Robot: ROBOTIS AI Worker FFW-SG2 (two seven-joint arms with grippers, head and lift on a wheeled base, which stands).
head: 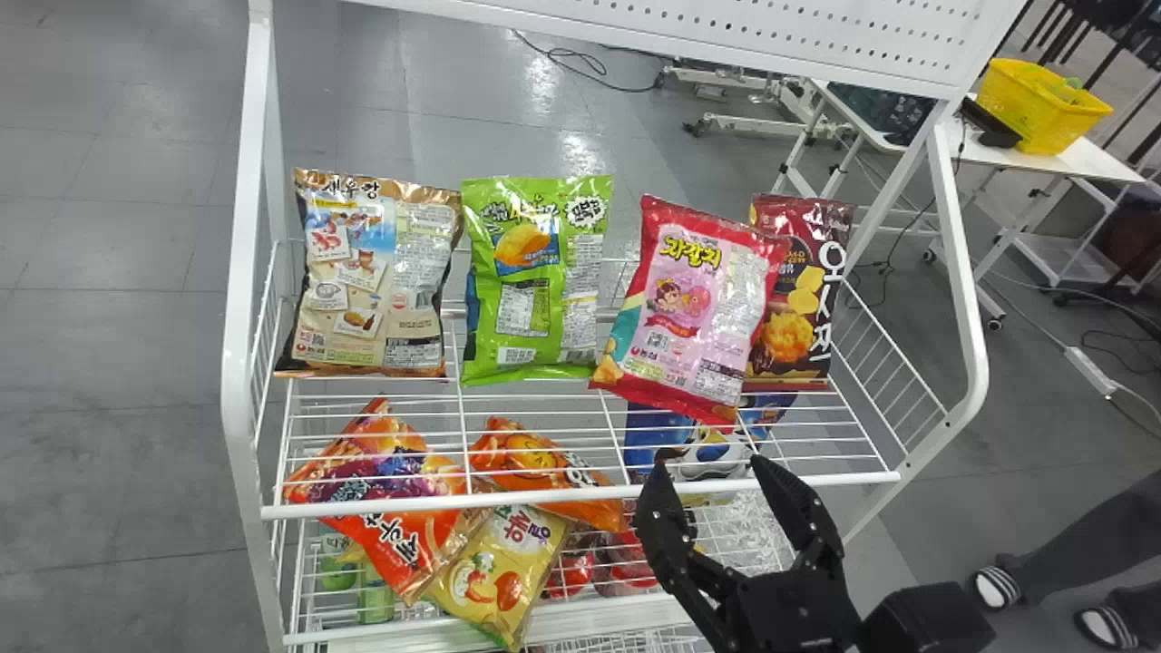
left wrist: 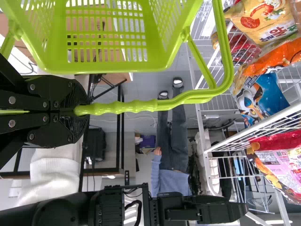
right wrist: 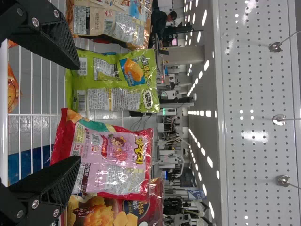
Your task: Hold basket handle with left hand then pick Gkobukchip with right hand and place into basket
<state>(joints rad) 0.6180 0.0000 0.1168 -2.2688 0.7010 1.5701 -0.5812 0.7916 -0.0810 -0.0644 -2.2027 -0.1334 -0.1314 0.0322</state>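
Left pincer (left wrist: 77, 110) is clamped on the end of the green basket handle (left wrist: 124, 107), its two black fingers together around the ribbed grip, with the green basket (left wrist: 110, 66) attached by it beside the rack. So the first part of the task, holding the handle, looks done. Picking the Gkobukchip and placing it in the basket are both left to do.

Right pincer (head: 710, 463) has its fingers well apart and nothing between them. In the head view it comes up from the bottom edge, its fingertips near the front rail (head: 580, 492) of the upper wire shelf and pointing inward. The right wrist view has the opening facing the border of the pink-and-red packet (head: 694, 313) and the green packet (head: 535, 281), a little short of both. The brown-and-beige packet (head: 372, 272) and the dark red packet (head: 796, 299) stand at the two ends of that row. Which packet is the Gkobukchip cannot be told for certain; the pincer's aim suggests the upper row, most likely one of the middle two.
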